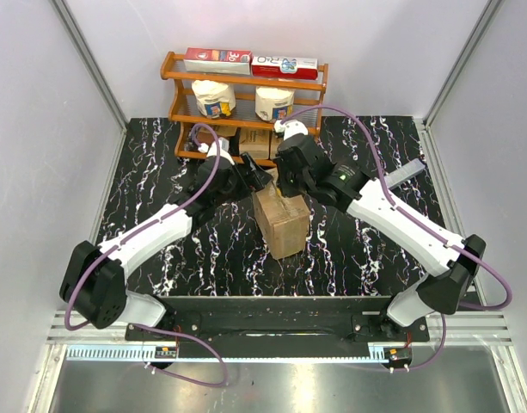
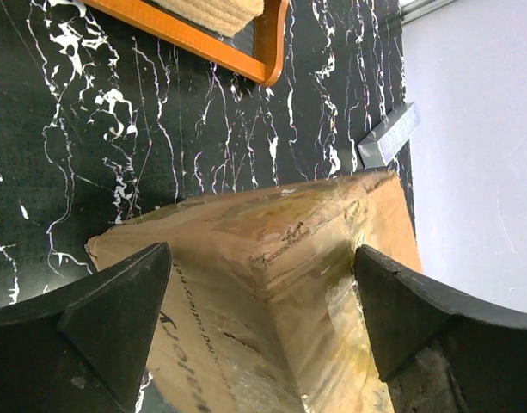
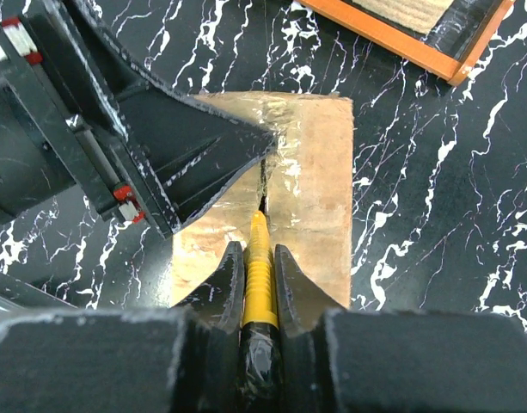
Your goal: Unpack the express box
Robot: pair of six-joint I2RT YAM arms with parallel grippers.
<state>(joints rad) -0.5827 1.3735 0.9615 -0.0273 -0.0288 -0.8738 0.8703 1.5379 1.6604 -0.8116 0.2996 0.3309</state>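
Observation:
The express box point(image 1: 282, 222), a brown carton with clear tape seams and black lettering, stands at the middle of the black marble table. My left gripper point(image 2: 261, 254) is open, its two fingers spread wide either side of a box point(image 2: 280, 258) corner. One left finger point(image 3: 203, 146) lies over the box top point(image 3: 319, 172) beside the taped seam. My right gripper point(image 3: 257, 249) is shut on a yellow-handled cutter point(image 3: 260, 267), whose tip sits in the dark slit of that seam. In the top view both grippers, left point(image 1: 256, 179) and right point(image 1: 284, 185), meet over the box's far end.
An orange wooden shelf point(image 1: 246, 82) stands at the back with flat packets, two white cups and small brown cartons. Its corner shows close by in the wrist views point(image 2: 246, 60) point(image 3: 401, 34). A grey metal block point(image 1: 407, 175) lies at the right. White walls enclose the table.

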